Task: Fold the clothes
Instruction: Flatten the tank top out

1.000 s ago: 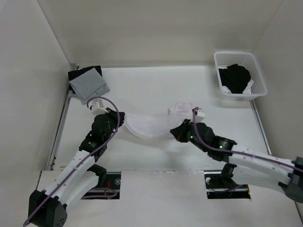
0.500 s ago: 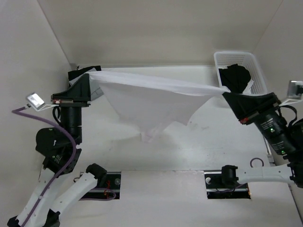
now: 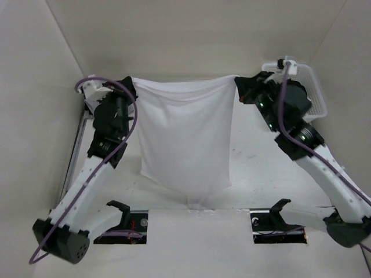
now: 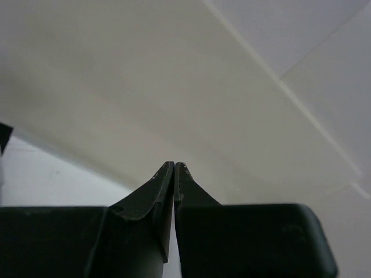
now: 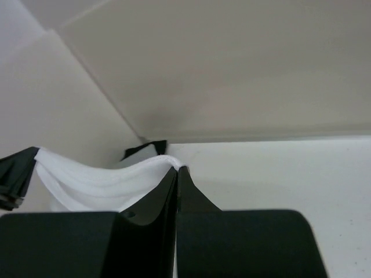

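White clothes hang in the air as one spread sheet over the counter, held up by the two top corners, top edge pulled nearly straight across near the back wall with a slight sag in the middle. Far left, the left arm rises from its base at the near edge and leans toward the back left corner. Left fingers sit at the top left corner of the sheet, pinched on it. Left wrist view: left fingers pressed flat together tip to tip, no gap, only pale wall behind them, and the fabric itself is hard to make out there. Middle of the top view: the sheet is plain white with soft vertical creases, side edges running down, the lower hem uneven with a small tail at the bottom middle that lines up with the near counter edge between the arm bases; cannot tell if it touches the counter. Right side: right fingers pinch the top right corner. Right wrist view: right fingers closed tight with the clothes bunched at their tips, folds running off to the left. Far right, a white basket stands in the back right corner, mostly hidden behind the right arm
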Controlling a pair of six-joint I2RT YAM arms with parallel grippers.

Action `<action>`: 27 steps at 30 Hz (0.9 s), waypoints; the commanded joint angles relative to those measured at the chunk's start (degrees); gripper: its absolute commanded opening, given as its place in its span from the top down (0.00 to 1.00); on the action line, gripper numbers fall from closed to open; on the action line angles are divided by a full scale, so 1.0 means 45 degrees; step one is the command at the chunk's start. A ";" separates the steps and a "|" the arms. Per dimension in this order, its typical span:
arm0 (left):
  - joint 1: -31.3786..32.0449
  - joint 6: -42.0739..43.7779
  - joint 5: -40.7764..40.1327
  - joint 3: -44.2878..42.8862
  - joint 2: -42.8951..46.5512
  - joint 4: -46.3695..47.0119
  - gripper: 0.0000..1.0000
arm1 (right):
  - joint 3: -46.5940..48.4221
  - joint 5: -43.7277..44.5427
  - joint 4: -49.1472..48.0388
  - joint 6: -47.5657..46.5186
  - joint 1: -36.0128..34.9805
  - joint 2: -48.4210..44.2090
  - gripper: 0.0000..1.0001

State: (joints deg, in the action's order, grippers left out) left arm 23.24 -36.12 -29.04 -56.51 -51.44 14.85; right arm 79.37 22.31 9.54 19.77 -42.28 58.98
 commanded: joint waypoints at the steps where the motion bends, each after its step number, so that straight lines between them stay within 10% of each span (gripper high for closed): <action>1: -0.1284 -0.0702 0.1057 -0.1264 -0.2194 0.0450 0.98 | 0.0676 -0.4189 -0.1103 0.1796 0.2563 0.1885 1.00; 9: -0.3376 -0.1036 0.3111 -0.6968 -0.5852 -0.0702 0.98 | 0.8406 -0.5660 0.1079 0.1701 0.4328 0.6654 1.00; 17: -0.4394 -0.0997 0.3952 -0.8282 -0.5855 -0.0860 0.98 | 1.4819 -0.5679 0.3815 0.1252 0.4289 0.8982 1.00; 21: -0.4297 -0.0900 0.3953 -0.7699 -0.5328 -0.0801 0.98 | 1.2839 -0.5426 0.3722 0.0901 0.4269 0.8030 1.00; 27: -0.3029 -0.0938 0.3056 -0.3584 -0.3261 0.0076 0.98 | 0.4467 -0.5016 0.0970 0.0958 0.4211 0.4088 1.00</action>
State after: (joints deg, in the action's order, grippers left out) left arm 7.20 -40.49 -12.91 -79.92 -70.52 11.90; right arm 111.55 -1.78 18.59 24.75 -22.98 82.41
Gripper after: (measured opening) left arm 0.025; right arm 0.006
